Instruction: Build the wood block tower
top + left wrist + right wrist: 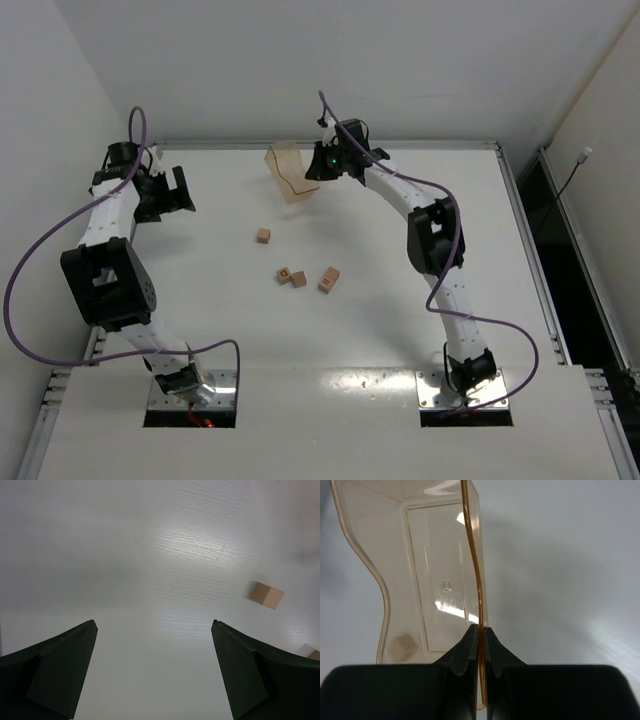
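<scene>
No tower yet: five blocks (298, 279) lie loose around the middle of the counter (400, 340).
Two sit right against each other, so I'd judge a pinch on either could nudge its neighbour. My right hand (314, 168) is clamped on one thin wall of the tray (285, 176), held tilted near the far edge. That wall could slip out, and the tray could drop and scatter the blocks. My left hand (172, 192) hangs spread wide and empty towards the far left corner.
</scene>
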Motion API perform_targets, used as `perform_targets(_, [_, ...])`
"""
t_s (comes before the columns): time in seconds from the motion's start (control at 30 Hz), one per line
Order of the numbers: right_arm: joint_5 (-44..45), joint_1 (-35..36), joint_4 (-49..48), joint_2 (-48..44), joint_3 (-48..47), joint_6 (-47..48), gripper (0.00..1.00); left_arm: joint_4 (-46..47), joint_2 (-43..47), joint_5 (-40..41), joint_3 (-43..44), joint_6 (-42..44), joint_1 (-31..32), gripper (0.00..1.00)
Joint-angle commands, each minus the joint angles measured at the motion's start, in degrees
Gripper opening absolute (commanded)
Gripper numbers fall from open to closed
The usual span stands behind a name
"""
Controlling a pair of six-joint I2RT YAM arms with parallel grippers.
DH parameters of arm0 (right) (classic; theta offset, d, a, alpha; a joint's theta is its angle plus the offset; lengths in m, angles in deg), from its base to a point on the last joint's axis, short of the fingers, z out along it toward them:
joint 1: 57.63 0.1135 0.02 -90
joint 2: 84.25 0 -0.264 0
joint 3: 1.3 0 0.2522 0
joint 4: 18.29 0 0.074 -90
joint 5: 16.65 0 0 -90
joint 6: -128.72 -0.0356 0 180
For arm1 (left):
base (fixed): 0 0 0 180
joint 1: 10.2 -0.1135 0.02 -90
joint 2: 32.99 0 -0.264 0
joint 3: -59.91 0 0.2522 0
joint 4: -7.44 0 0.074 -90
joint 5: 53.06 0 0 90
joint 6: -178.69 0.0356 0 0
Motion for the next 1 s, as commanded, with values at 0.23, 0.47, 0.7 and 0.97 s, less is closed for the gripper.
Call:
perform_targets(0.23, [-7.7, 7.5, -14.2, -5.5, 2.9, -28.7, 0.0, 0.2, 0.0, -0.7, -0.9, 0.8, -1.7, 0.97])
perform_targets(0.47, [3.7, 13.5, -6.2, -3.6, 0.9, -26.6, 0.0, 1.3, 0.0, -1.2, -2.1, 0.8, -2.2, 0.97])
perform_targets(0.7, [14.2, 17.9, -2.4, -2.5, 0.4, -24.8, 0.0, 1.8, 0.0, -1.7, -3.1, 1.4, -4.0, 0.97])
perform_targets(0.97, [14.4, 19.6, -6.2, 1.7, 3.6, -25.3, 0.0, 1.3, 1.1, -2.9, -3.1, 2.5, -5.6, 0.97])
